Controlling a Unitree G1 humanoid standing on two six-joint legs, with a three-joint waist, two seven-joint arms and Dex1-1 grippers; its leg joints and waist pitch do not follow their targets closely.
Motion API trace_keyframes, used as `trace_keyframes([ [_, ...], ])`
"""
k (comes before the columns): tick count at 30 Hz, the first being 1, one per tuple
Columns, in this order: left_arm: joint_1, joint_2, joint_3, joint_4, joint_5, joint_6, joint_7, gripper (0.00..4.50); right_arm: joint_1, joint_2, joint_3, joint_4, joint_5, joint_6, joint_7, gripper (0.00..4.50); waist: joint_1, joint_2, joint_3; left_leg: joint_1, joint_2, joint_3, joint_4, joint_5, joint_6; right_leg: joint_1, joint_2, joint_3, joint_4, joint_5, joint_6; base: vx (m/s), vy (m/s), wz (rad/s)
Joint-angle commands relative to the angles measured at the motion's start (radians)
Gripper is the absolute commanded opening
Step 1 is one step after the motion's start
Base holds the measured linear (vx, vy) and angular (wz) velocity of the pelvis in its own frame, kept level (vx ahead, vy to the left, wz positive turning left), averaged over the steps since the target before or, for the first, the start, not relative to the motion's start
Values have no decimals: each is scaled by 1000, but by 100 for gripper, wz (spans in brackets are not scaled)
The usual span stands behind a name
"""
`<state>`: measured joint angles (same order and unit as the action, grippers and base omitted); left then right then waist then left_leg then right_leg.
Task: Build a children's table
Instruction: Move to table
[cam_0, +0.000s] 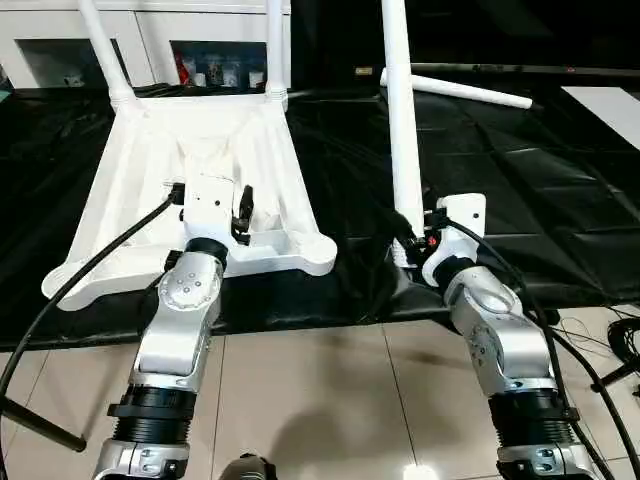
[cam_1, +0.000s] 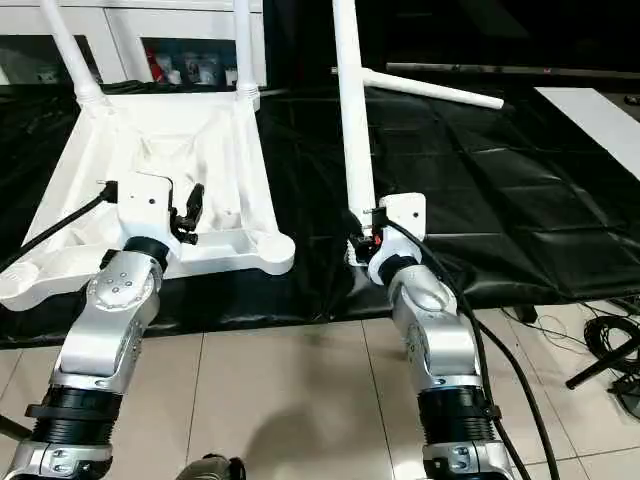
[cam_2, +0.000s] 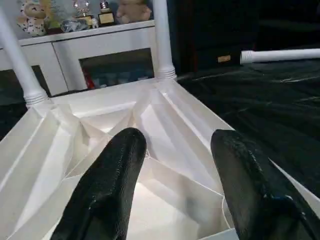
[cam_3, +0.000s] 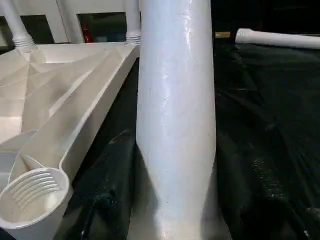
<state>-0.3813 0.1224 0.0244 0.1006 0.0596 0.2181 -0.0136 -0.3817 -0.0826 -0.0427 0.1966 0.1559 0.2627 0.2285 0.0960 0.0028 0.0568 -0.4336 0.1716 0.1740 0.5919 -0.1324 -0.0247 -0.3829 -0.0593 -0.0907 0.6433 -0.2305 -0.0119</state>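
Right gripper (cam_0: 412, 238) clamps its jaws on an upright white tapered plastic leg (cam_0: 400, 120); left gripper (cam_2: 175, 165) hovers, jaws open, over the upturned white ribbed table top (cam_0: 150, 160).

Held leg (cam_0: 402, 120) runs off the top edge, so its upper end is out of sight. Both fitted legs (cam_0: 274, 50) on the tabletop (cam_0: 130, 200) are cropped there too. Left gripper (cam_0: 215, 215) hides part of the ribbing. Cabinet (cam_2: 90, 55) trinkets are plush toys and small trophies.
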Motion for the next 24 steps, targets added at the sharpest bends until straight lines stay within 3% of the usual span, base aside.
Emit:
trace_keyframes([
  [1,7,-3,1,-27,-8,8,-2,264,2,-9,-5,-39,3,8,3,193,2,-5,-73,47,71,-28,-65,-219,18,30,-101,66,-90,-86,-135,0,0,0],
  [16,8,-4,0,-44,-53,6,-59,264,4,-11,-6,-37,5,6,-1,193,2,-5,-73,47,70,-27,-64,-217,17,32,-101,66,-87,-68,-141,0,0,0],
  [17,8,-3,-1,-43,-55,6,-60,264,4,-11,-6,-37,5,6,-1,193,2,0,-72,51,71,-28,-67,-252,9,34,-101,66,-91,-99,-135,0,0,0],
  [18,7,-3,-1,-44,-55,7,-62,264,4,-11,-6,-37,5,6,-2,193,1,-2,-70,56,72,-28,-69,-293,0,36,-101,66,-94,-144,-128,0,0,0],
  [20,7,-2,-1,-44,-57,9,-64,264,4,-11,-6,-38,5,6,-3,193,-3,0,-59,76,74,-33,-80,-461,-37,41,-98,63,-115,-349,-89,0,0,0],
  [21,7,-2,-1,-44,-57,9,-65,264,5,-10,-6,-38,5,6,-4,193,-4,4,-55,82,71,-34,-82,-503,-46,40,-97,61,-123,-402,-78,0,0,0],
  [22,7,-2,-1,-44,-58,9,-66,264,6,-10,-6,-39,6,6,-4,193,-6,5,-51,95,70,-34,-83,-555,-54,39,-95,58,-134,-460,-69,0,0,0],
  [23,7,-2,-1,-44,-60,9,-68,264,7,-10,-6,-41,5,7,-5,193,-18,2,-37,124,61,-37,-76,-666,-69,41,-94,42,-170,-627,-37,0,0,0],
  [24,6,-1,-1,-43,-60,9,-69,264,8,-10,-6,-42,5,8,-5,193,-20,2,-37,129,59,-38,-76,-673,-70,47,-96,39,-175,-644,-29,52,33,-16],
])
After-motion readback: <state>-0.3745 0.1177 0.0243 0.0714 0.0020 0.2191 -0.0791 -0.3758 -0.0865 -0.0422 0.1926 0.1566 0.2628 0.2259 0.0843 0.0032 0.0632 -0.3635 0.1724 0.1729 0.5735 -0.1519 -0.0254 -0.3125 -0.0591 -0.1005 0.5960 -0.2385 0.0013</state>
